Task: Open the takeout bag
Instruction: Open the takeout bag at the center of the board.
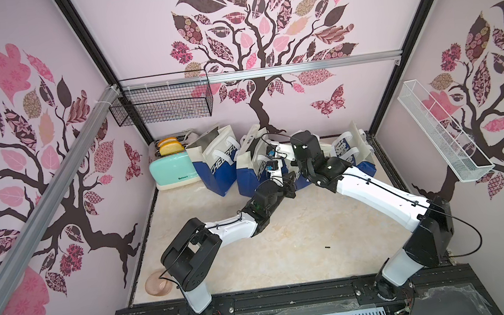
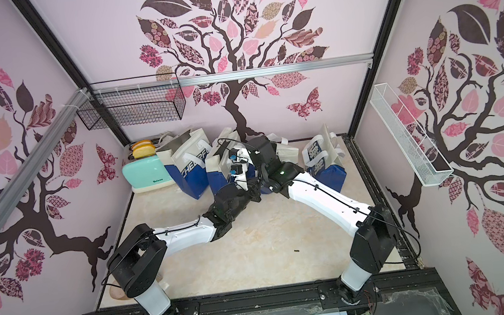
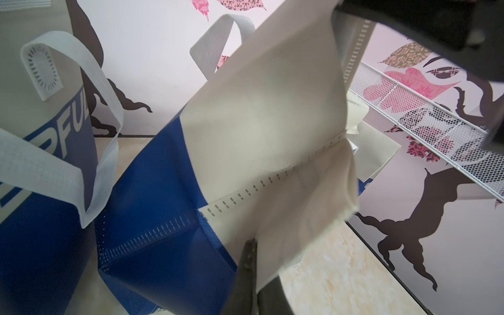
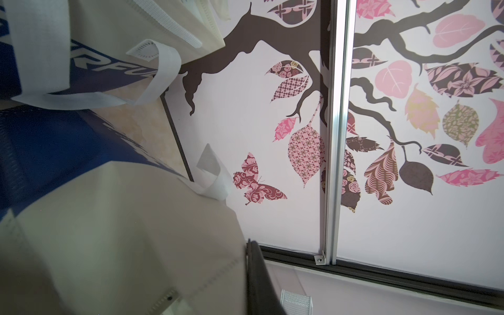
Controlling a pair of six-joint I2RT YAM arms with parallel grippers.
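From front rail [image 1: 292, 299], reaching forward with both arms [image 1: 229, 228], elbows bent, wrists meeting at middle takeout bag [image 1: 248, 179] against back wall [image 1: 302, 100]. Clenched on bag's beige panel with left gripper [image 3: 257, 281]. At bag rim with right gripper [image 1: 271, 155]; cannot tell if clamped.

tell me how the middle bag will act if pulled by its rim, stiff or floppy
Probably floppy: on the middle bag the cream panel bends and wrinkles in the left wrist view. Likely light: it looks like thin fabric with a soft strap handle. It may tip or slide when pulled, since it stands tilted in a top view.
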